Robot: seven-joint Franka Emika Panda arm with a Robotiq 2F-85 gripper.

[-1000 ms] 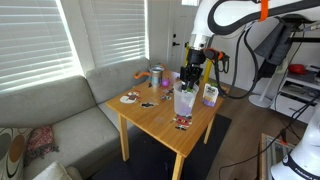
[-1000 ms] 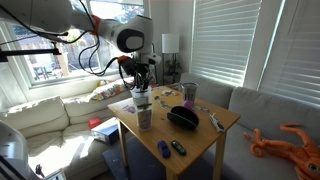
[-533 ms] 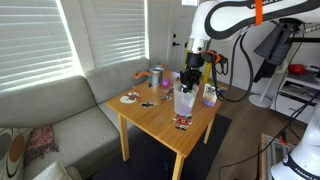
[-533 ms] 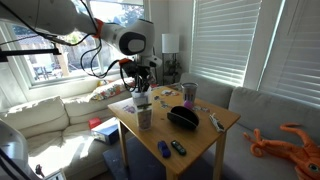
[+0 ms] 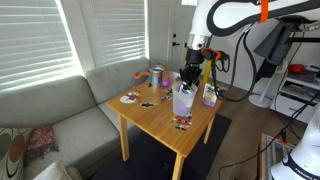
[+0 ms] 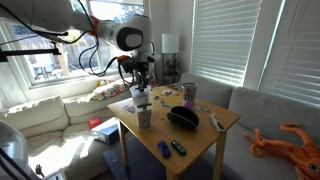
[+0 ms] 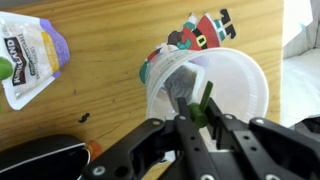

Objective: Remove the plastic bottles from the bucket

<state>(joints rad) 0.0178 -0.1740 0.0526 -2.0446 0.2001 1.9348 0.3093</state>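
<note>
Reaching into translucent bucket [image 7: 252,80] centre right of wrist view, gripper [image 7: 203,115] jaws close-set around green-topped pouch [image 7: 204,97] inside, firm grip unclear, purple-labelled pouch [image 7: 30,55] standing upper left on wooden table [image 7: 100,110].

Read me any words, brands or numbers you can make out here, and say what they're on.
One word can be quoted.
Whitish plastic pouch with a purple and yellow label: dark print, "KIRKLAND".
Red, green and white Santa-like figure: no writing seen.
Translucent white plastic bucket: no print seen.
Everything else: too small to read.
</note>
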